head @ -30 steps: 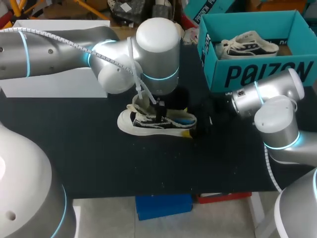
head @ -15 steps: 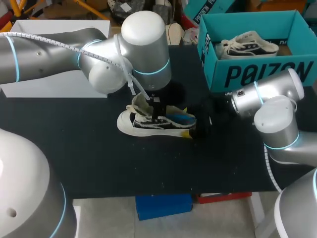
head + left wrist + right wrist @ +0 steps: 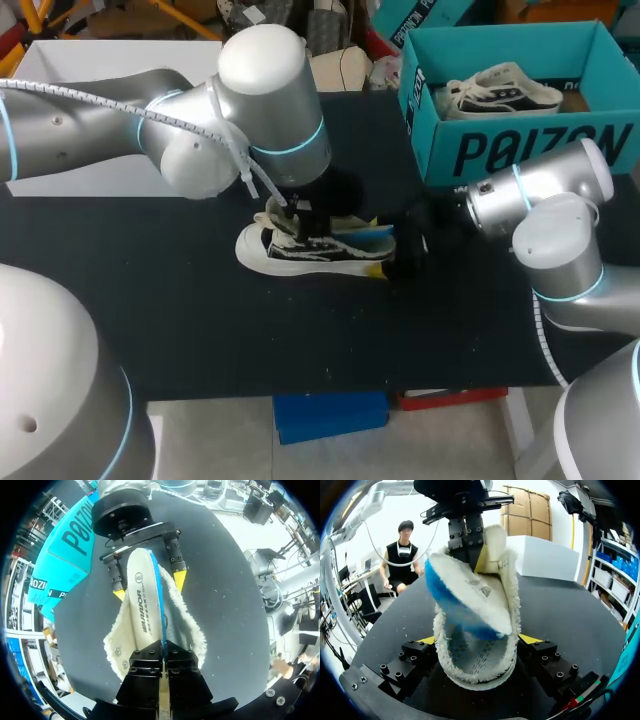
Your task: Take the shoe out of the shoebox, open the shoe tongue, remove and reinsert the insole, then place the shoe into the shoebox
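A black-and-white shoe point(image 3: 300, 250) with a fleece lining point(image 3: 192, 630) lies on its sole in the middle of the black table. My right gripper point(image 3: 378, 245) clamps it from both sides, a yellow tip against each flank point(image 3: 479, 640). My left gripper point(image 3: 162, 652) hangs over the shoe point(image 3: 470, 665) and is shut on one end of the insole point(image 3: 142, 610). The insole point(image 3: 470, 595) is white on one face and blue on the other. It stands tilted up out of the shoe's mouth, with its blue edge point(image 3: 365, 237) showing near the right gripper.
The teal shoebox point(image 3: 520, 150) stands open at the back right with a second shoe point(image 3: 500, 90) inside. A white box point(image 3: 100, 170) sits at the back left, behind my left arm. Bare black tabletop lies in front of the shoe.
My left arm has shifted slightly up and to the left with the insole still in its grip. The shoe and my right arm have stayed put.
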Tool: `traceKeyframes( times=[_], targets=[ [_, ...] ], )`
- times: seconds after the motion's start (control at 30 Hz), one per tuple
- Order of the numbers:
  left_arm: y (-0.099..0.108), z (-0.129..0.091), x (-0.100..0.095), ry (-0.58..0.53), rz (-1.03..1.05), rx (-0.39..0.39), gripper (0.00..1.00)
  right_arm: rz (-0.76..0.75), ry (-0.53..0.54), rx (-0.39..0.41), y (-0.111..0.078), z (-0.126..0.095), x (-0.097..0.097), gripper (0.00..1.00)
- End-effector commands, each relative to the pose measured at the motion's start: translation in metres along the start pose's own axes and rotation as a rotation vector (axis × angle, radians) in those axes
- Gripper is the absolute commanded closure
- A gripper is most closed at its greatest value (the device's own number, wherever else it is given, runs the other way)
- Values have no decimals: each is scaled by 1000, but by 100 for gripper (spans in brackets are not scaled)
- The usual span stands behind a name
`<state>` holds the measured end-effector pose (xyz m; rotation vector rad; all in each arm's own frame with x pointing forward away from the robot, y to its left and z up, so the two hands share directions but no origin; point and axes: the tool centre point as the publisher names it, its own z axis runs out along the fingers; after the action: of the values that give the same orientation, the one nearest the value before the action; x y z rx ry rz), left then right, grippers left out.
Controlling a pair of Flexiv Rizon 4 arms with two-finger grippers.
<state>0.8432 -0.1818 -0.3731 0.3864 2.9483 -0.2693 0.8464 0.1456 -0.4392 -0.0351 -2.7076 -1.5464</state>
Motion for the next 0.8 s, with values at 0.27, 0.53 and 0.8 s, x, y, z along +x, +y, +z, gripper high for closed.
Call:
traceKeyframes(
  times=[0.27, 0.53, 0.8],
  targets=[
    [-7, 14, -4, -16, 105, 52, 60, 2, 0, 2, -3, 4, 0, 100],
    [-8, 17, -4, -38, 145, 81, 50, 2, 0, 2, -3, 4, 0, 100],
    [-14, 26, -11, -72, 174, 70, 53, 2, 0, 2, -3, 4, 0, 100]
  ],
)
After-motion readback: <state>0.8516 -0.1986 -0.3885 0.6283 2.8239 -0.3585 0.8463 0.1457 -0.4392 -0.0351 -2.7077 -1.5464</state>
